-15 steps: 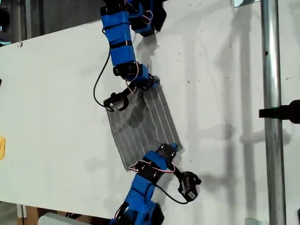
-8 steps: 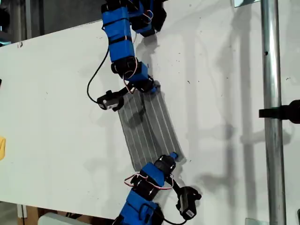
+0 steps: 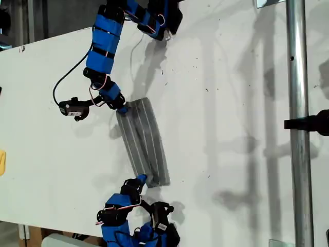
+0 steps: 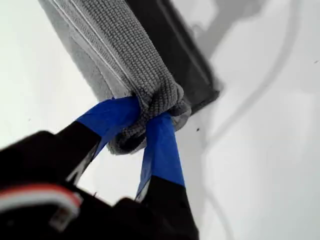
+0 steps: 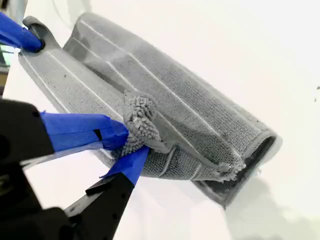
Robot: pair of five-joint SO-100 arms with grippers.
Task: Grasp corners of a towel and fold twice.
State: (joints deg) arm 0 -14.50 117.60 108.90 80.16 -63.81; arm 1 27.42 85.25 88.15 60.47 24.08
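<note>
The grey striped towel (image 3: 146,141) lies on the white table (image 3: 231,92) as a narrow doubled strip. An arm from the exterior view's top has its gripper (image 3: 122,109) at the strip's upper corner. An arm from the bottom has its gripper (image 3: 143,179) at the lower corner. My first gripper (image 4: 150,117) is shut on a bunched corner of the towel (image 4: 125,55). My second gripper (image 5: 134,145) is shut on a fluffy corner of the towel (image 5: 190,115), held just above the lower layer. A blue finger (image 5: 20,32) of the other gripper shows at the far end.
A vertical metal pole (image 3: 298,77) with a black clamp (image 3: 311,123) stands at the exterior view's right. A small yellow object (image 3: 2,162) sits at that view's left edge. The table's near edge runs just below the lower arm's base.
Both arms swept toward the exterior view's left, carrying the towel's corners with them. The wide flat towel is now folded over into a narrow strip.
</note>
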